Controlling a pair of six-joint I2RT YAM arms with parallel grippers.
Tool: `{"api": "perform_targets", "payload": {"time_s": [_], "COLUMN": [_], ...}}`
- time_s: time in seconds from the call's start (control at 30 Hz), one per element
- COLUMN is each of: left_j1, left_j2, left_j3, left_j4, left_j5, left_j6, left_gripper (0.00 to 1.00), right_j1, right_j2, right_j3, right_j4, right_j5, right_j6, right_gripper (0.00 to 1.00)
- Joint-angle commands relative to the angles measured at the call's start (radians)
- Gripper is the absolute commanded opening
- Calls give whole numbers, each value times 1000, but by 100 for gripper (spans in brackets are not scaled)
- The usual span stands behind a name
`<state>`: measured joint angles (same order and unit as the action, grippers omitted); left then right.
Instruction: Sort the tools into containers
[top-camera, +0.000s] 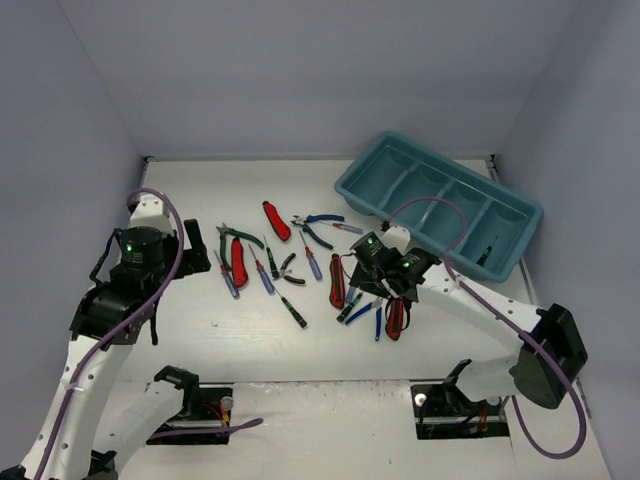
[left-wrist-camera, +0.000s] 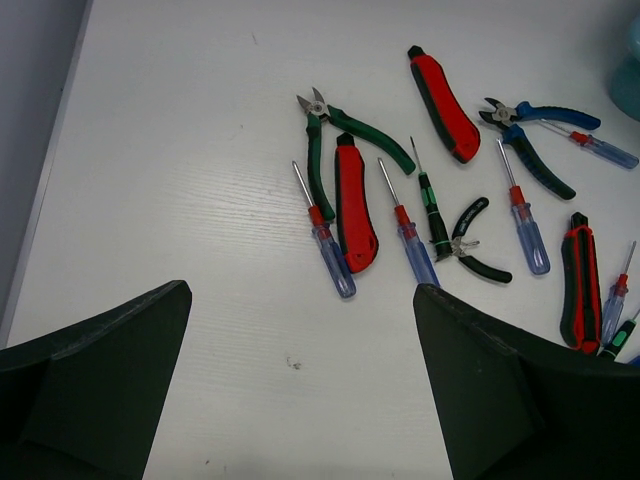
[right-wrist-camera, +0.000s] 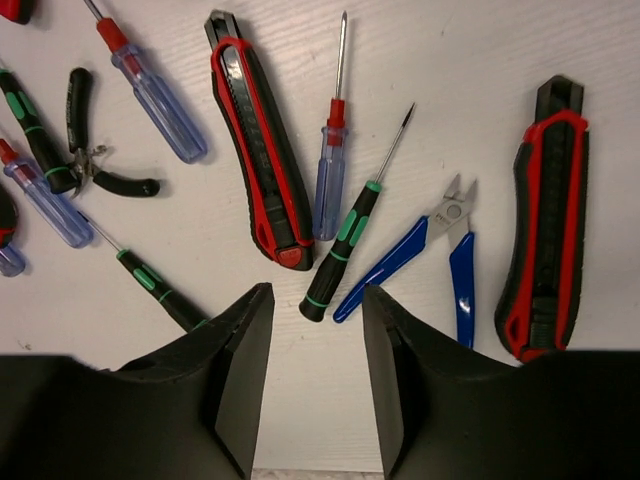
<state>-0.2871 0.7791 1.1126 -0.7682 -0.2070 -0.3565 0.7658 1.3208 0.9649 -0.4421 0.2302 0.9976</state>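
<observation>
Teal tray sits at the upper right of the top view. Its four compartments show almost nothing inside, and a dark speck in the right-most one is too small for us to name. Nearly all the tools lie loose on the table at the middle of that view, so we judge the sorting barely begun. Our right gripper hangs low over the crowded patch, jaws a little apart and holding nothing, with its tips either side of the butt of a green-black screwdriver. Our left gripper stands wide apart and empty at the left, over bare table just below the tools in its view. What worries us is the crowding. Blue pliers lie just right of that screwdriver and a red knife just left, so a closing pinch could catch a second tool or knock the neighbours askew. The thin round handle, lying flat, may also roll or slip free, and a low pinch could scrape the table.
</observation>
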Motion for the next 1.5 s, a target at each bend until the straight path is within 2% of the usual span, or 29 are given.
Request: {"api": "perform_targets", "payload": {"time_s": [0.0,0.3,0.77,0.87,0.93,1.03,1.13,1.23,1.27,1.47], "left_j1": [-5,-4,-4,-4,-4,-4,-4,-3,-4,-4], "left_j2": [22,18,17,17,16,24,38,44,46,58], "left_j3": [21,10,6,3,0,5,30,47,51,64], "left_j4": [18,-2,-19,-22,-22,-22,-21,-20,-20,-21], "left_j5": [20,6,0,-8,-14,-16,-17,-18,-20,-5], "left_j6": [-31,-26,-9,-3,-2,-3,-2,-1,-1,-4], "left_gripper": [92,92,92,92,92,92,92,92,92,92], "right_j1": [60,109,112,112,110,110,109,95,84,-255], "right_j2": [58,163,301,293,271,224,156,79,59,-66], "right_j3": [-26,-83,-136,-170,-190,-185,-146,-67,-45,66], "right_j4": [36,120,215,218,218,213,172,48,21,-43], "right_j5": [90,41,6,15,26,52,104,182,204,239], "right_j6": [162,216,241,263,272,257,243,205,183,-99], "right_gripper": [32,28,25,22,11,2,0,0,0,0]}}
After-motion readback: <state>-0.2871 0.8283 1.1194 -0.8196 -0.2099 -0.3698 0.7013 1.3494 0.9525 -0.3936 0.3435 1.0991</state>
